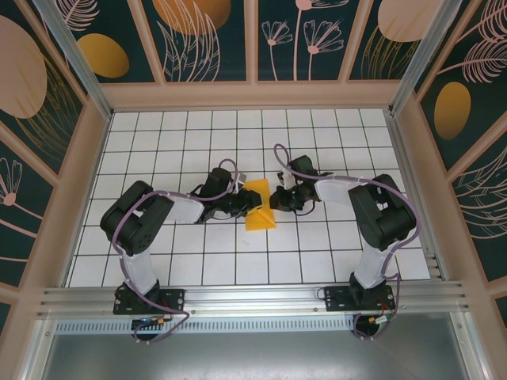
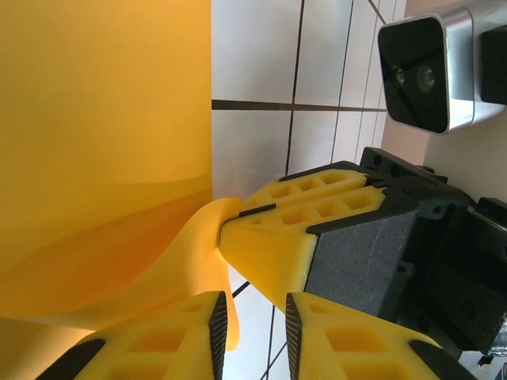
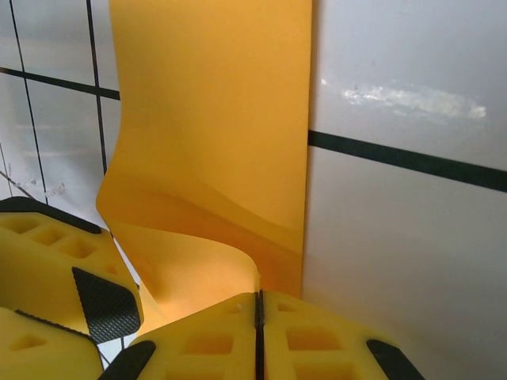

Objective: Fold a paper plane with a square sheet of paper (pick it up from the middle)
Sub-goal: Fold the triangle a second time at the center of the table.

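The square sheet of paper lies as an orange-yellow strip about one grid square wide in the middle of the table, between the two grippers. My right gripper is shut on the paper's near edge, which curls up off the table into the closed jaws. In the left wrist view the right gripper pinches that lifted edge of the paper. My left gripper stands open just beside it. A loose flap of paper hangs in its gap beside the left pad, with floor showing between the jaws.
The white grid table is walled by a wooden frame with dark floral panels. Both arms reach inward from the near edge. The right wrist camera sits close above the right gripper.
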`<state>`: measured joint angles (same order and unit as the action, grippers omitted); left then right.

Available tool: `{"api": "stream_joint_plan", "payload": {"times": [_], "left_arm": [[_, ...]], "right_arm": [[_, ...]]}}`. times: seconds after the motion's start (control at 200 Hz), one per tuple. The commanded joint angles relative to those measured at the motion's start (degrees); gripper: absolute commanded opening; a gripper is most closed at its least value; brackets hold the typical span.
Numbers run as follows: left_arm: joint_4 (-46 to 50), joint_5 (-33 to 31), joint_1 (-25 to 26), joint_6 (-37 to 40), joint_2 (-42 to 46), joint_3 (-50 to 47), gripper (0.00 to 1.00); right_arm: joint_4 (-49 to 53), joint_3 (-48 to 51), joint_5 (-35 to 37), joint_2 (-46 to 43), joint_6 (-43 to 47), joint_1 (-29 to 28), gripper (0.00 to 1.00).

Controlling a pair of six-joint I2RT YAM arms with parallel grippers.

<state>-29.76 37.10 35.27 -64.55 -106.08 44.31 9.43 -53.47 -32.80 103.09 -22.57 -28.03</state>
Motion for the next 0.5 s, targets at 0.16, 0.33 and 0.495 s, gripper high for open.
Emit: {"api": "stream_joint_plan", "payload": {"times": [0.16, 0.33, 0.495], "left_arm": [[0.6, 1.0, 0.2, 2.0, -1.6, 1.4, 0.28], [1.6, 0.8, 0.2, 2.5, -1.7, 1.5, 0.28], [2.1, 0.9, 0.2, 2.6, -2.3, 1.6, 0.27]], "right_arm": [[-0.4, -1.6, 0.0, 1.5, 1.9, -0.4, 0.11], [-0.1, -1.8, 0.2, 1.7, 2.1, -0.4, 0.11], [0.3, -1.8, 1.0, 2.2, 1.9, -0.4, 0.11]]}}
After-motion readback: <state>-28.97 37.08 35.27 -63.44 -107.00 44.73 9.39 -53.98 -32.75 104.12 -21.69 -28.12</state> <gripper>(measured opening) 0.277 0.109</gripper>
